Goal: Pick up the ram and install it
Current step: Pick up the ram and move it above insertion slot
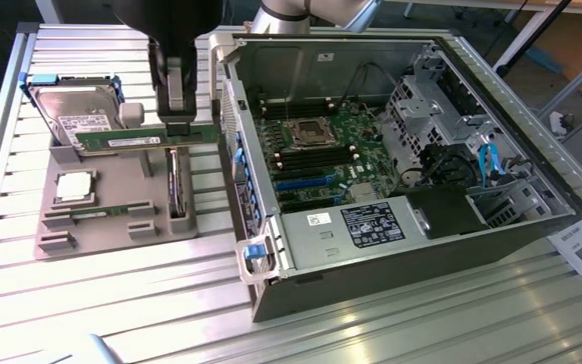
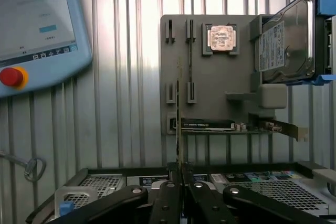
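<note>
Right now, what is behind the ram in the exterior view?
The hard drive stands behind the ram, which the gripper holds. The ram covers the drive's lower edge.

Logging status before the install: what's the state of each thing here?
pincer: shut on the ram.
ram: held on edge above the tray.
hard drive: standing upright in the tray.
processor: lying flat in the tray.
computer case: open, motherboard exposed.

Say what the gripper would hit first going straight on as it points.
Likely the flat grey parts tray below; the thin green ram stick in the gripper would touch it first.
</note>
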Robot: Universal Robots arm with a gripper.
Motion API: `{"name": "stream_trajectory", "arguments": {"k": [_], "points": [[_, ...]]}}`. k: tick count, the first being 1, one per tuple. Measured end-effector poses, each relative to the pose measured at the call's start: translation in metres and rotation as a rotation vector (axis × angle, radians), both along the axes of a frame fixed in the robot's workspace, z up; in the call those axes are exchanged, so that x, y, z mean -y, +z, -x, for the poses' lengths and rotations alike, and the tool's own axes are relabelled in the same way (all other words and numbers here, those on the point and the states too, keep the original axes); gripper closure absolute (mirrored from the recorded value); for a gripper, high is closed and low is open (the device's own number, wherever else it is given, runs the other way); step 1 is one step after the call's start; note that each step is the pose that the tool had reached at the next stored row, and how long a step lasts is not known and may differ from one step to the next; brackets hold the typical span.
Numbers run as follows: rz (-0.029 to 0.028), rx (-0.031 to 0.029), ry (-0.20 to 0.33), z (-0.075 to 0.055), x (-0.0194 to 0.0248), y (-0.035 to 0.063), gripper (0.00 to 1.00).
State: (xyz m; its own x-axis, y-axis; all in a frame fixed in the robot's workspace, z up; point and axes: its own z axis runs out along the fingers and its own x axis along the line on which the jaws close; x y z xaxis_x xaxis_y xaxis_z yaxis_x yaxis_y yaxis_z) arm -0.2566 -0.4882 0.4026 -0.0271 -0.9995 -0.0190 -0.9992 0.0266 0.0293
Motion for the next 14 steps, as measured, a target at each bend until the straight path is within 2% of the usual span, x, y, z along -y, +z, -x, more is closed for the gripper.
{"name": "stream_trajectory", "arguments": {"k": [14], "points": [[0.0000,0.0000,0.000,-0.042,0.0003,0.0000,0.88]]}}
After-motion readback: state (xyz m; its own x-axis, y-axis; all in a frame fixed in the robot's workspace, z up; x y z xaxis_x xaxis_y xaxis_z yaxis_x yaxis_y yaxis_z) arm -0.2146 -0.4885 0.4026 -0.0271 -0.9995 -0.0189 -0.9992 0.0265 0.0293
